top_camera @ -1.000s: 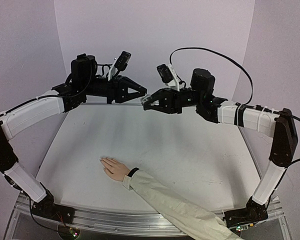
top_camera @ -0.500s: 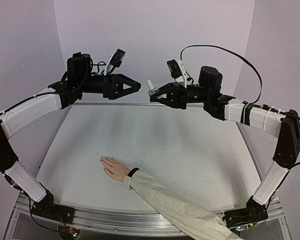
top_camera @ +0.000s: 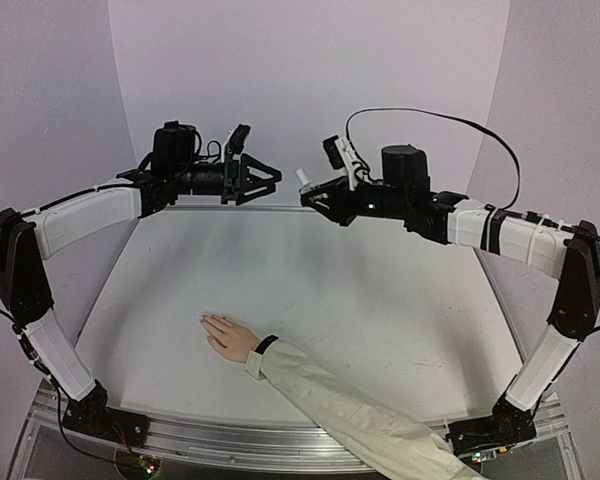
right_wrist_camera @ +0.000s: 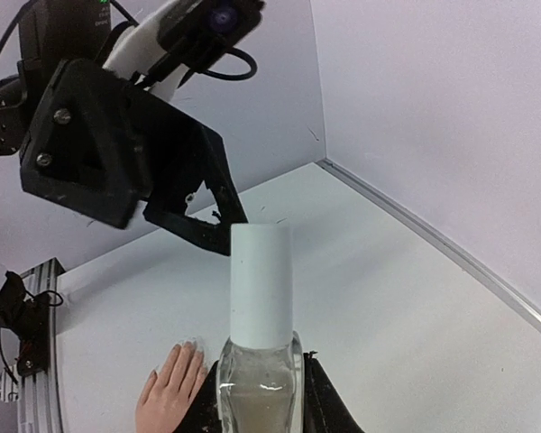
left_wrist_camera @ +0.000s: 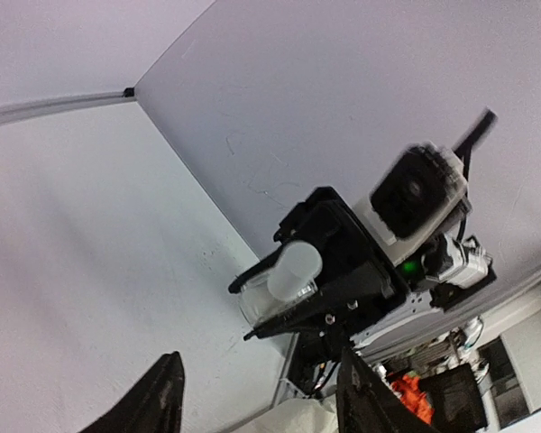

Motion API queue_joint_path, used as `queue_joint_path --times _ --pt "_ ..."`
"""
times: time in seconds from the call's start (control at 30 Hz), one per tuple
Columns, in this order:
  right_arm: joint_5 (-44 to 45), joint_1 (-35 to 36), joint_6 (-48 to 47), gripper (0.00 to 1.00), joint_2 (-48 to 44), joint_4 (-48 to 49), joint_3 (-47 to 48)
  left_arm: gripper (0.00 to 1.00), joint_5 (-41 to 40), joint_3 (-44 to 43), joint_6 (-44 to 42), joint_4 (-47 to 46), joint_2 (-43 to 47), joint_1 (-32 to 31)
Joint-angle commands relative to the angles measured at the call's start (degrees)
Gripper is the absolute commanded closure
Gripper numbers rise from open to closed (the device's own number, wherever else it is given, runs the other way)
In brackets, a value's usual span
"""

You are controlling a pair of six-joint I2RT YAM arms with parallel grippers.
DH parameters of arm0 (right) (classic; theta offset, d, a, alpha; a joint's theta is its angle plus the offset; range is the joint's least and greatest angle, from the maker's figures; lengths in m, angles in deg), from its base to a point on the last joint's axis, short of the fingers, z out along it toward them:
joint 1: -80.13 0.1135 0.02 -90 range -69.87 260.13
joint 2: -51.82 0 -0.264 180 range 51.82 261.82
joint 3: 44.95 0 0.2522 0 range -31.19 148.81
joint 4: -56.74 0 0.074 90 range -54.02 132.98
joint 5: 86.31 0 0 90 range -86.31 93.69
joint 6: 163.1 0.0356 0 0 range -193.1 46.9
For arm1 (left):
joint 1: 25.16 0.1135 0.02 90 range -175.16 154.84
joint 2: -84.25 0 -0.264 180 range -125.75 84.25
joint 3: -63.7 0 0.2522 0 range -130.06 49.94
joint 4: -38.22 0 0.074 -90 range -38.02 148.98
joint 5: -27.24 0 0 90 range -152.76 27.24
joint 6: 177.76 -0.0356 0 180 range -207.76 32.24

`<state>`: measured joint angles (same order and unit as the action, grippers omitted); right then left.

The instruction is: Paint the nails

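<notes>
- The nails tip the fingers of a person's hand, which lies flat, palm down, on the near left part of the table. A black wristband and a cream sleeve run off toward the near edge. No polish shows on the nails, though they are too small to be sure.
- Well above and beyond the hand, the right gripper is clamped on a nail polish bottle, held upright with its white cap on top.
- The bottle is clear glass. A pale, murky liquid seems to fill its lower part, and the level is hard to read.
- A second ago the left gripper was closed, its tips right at the right gripper. It has since spread its fingers, backed away to the left and turned at the wrist.
- It now faces the bottle across a clear gap with its fingers apart and nothing between them.
- Over the same second the right arm backed away to the right and tipped the bottle upright, so the cap now stands clear of the gripper.
- The cap is on the bottle and not in the left gripper, so the bottle looks unopened. The pulling back and turning reads as lining up for a fresh grip on the cap.
- Painting has not started; uncapping comes first, then carrying the brush down to the hand.
</notes>
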<state>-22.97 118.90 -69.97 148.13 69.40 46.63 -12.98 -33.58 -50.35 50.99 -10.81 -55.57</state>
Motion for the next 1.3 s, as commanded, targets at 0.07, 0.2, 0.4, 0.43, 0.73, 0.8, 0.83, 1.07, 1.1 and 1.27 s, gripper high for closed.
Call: queue_joint_path --times 0.07,0.2,0.4,0.43,0.73,0.8,0.83,1.07,1.1,1.27 --pt "12.5 6.1 -7.9 1.0 0.4 -0.5 3.3 0.51 -5.2 -1.4 3.3 -1.4 1.2 -1.8" --pt "17.1 9.0 -10.3 1.0 0.9 -0.8 4.0 0.51 -7.4 -1.2 2.9 -1.5 1.4 -3.0" --pt "23.7 12.3 -11.8 1.0 0.8 1.7 3.8 0.58 -9.6 0.1 2.0 -1.3 2.3 -4.1" --pt "25.5 12.8 -11.9 1.0 0.6 2.4 3.5 0.59 -10.2 0.4 1.6 -1.2 2.8 -4.1" --pt "30.9 14.0 -10.8 1.0 1.2 2.9 4.3 0.78 -10.9 0.6 -1.3 -0.7 4.5 -5.4" --pt "30.9 14.1 -10.4 1.0 1.2 3.2 4.4 0.88 -10.8 0.2 -1.8 -0.6 4.4 -5.9" --pt "31.1 14.1 -10.1 1.0 1.3 3.3 4.5 0.89 -10.8 0.1 -2.1 -0.5 4.3 -6.0" --pt "27.8 14.1 -8.7 1.0 1.0 3.9 5.5 1.0 -7.0 -0.9 -6.1 -0.4 4.2 -7.0" --pt "24.5 14.0 -9.0 1.0 0.6 4.1 5.5 1.0 -5.9 -1.1 -7.6 -0.4 4.6 -7.1" --pt "-18.1 7.1 -7.1 1.0 -2.3 5.1 5.8 1.0 8.0 -2.6 -17.0 -0.5 6.7 -7.4"
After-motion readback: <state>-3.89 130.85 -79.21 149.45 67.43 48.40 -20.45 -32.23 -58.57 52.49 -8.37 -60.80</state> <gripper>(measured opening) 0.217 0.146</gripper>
